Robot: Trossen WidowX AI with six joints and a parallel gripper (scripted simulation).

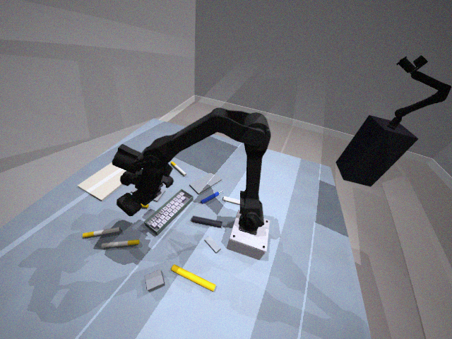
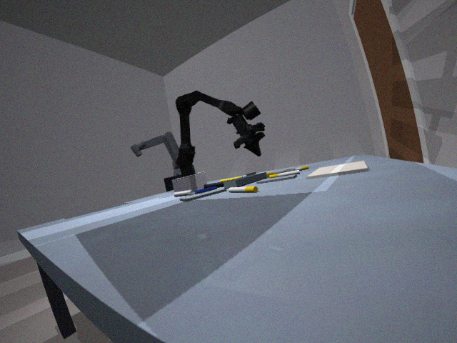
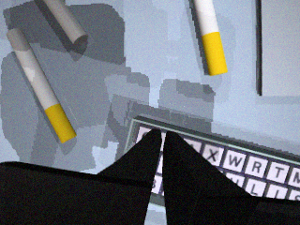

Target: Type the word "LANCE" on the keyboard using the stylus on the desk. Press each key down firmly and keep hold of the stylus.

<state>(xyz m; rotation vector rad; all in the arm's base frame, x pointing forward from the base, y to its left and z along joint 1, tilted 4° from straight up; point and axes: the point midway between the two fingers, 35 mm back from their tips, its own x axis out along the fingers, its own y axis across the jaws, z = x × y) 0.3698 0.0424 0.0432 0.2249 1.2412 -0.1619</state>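
A pale grey room with a brown door panel at the upper right of the exterior frame surrounds a light blue desk [image 1: 219, 313] [image 2: 295, 239] marked by shadow patches. The black parallel-jaw gripper [image 1: 132, 212] [image 2: 259, 153] [image 3: 161, 138] points downward above the desk. Its fingers are closed to a narrow gap with nothing held between them.

In the wrist frame, the fingertips overlap the left end of the dark green-framed keyboard with white lettered keys [image 1: 169, 211] [image 2: 245, 180] [image 3: 236, 161]; the exterior frame shows the gripper raised clear of it. The X, W, R and T keys are readable at lower right of the wrist frame.

Two white cylindrical markers with yellow ends lie left of the keyboard in the top frame: the nearer marker [image 1: 120, 244] [image 3: 39, 84] and the farther marker [image 1: 101, 232] [image 3: 63, 21].

The blue pen-shaped stylus with a thin light tip [image 1: 210, 197] [image 2: 206, 190] lies on the desk, right of the keyboard at the centre of the top frame. Below it is a dark cylindrical rod [image 1: 206, 221]. A yellow cylindrical rod [image 1: 193, 277] and a grey square block [image 1: 155, 280] occupy the lower centre. A flat cream rectangular board [image 1: 96, 183] [image 2: 338, 169] lies left of centre.
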